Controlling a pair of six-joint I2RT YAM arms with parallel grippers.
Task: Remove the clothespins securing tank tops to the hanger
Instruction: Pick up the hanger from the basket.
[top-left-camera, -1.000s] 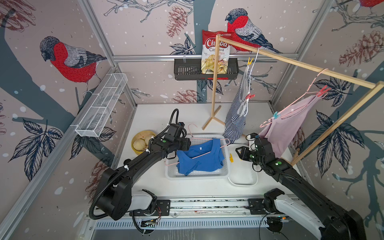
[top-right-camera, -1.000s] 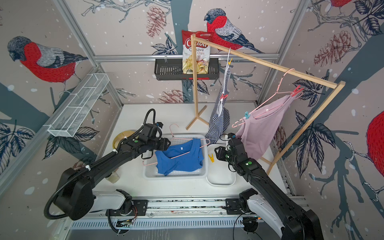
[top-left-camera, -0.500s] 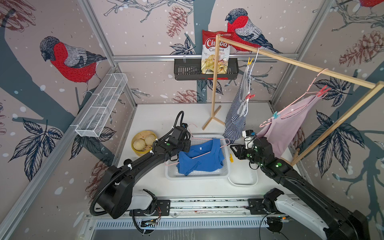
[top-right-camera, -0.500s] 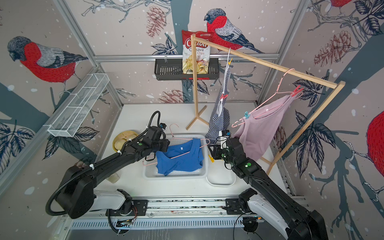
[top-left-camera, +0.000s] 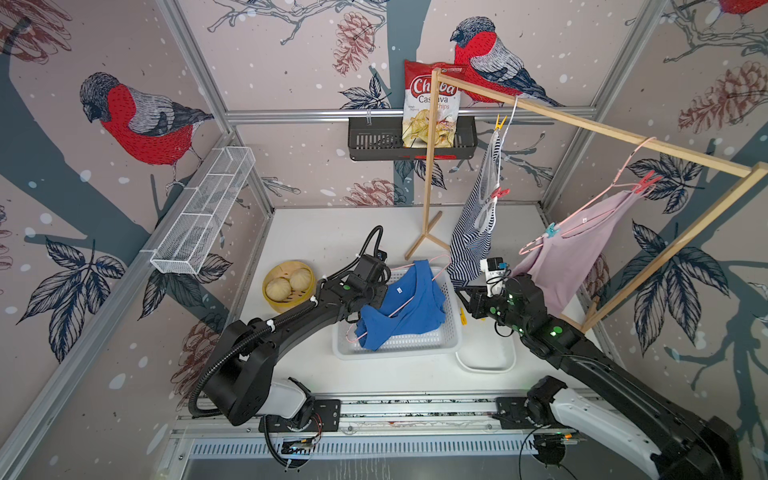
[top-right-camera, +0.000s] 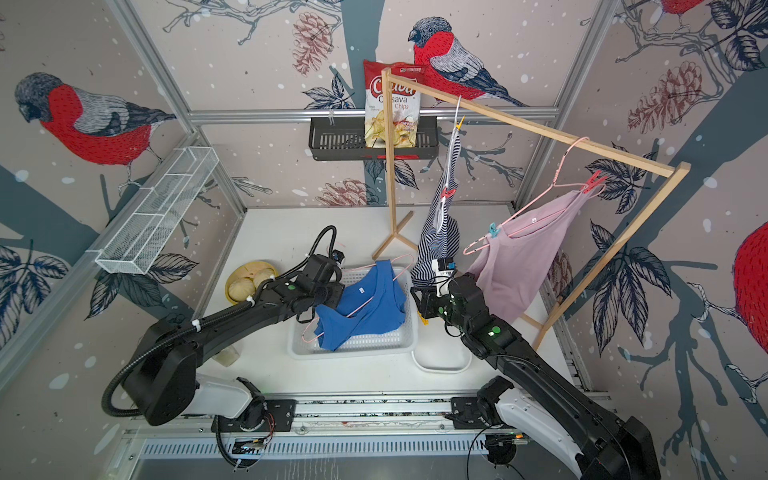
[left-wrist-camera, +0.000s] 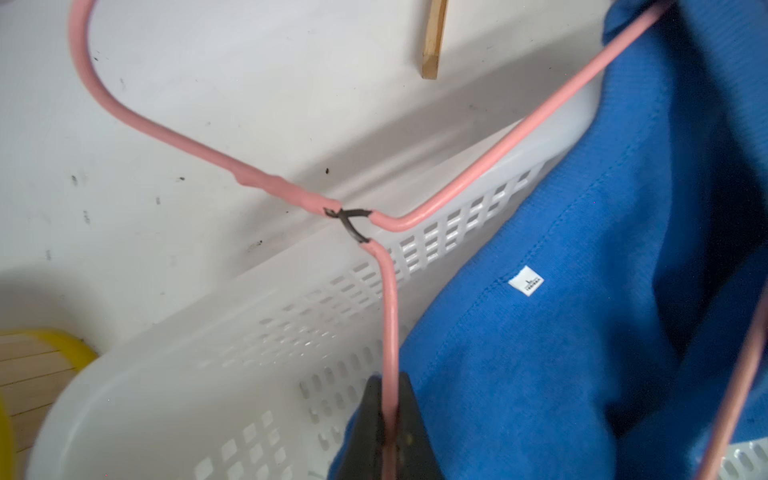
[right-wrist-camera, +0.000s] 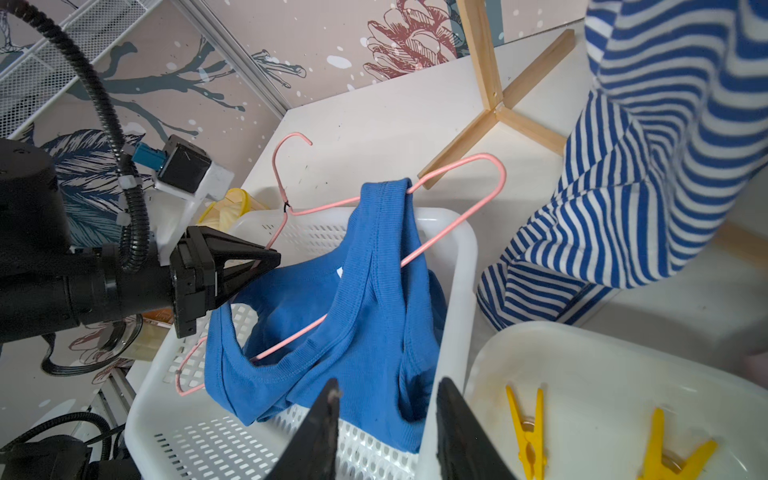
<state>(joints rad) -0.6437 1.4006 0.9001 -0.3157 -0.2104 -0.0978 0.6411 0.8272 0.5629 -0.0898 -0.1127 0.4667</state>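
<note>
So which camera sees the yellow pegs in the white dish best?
The right wrist view: two yellow pegs lie plain and close in the white dish. Both top views catch only a small yellow sliver; the left wrist view shows none.

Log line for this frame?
left gripper: shut on pink hanger | right gripper: open, empty | blue top: in white basket | yellow pegs: two in tray

Chips bag (top-left-camera: 415, 108); bamboo steamer (top-left-camera: 282, 308)
</note>
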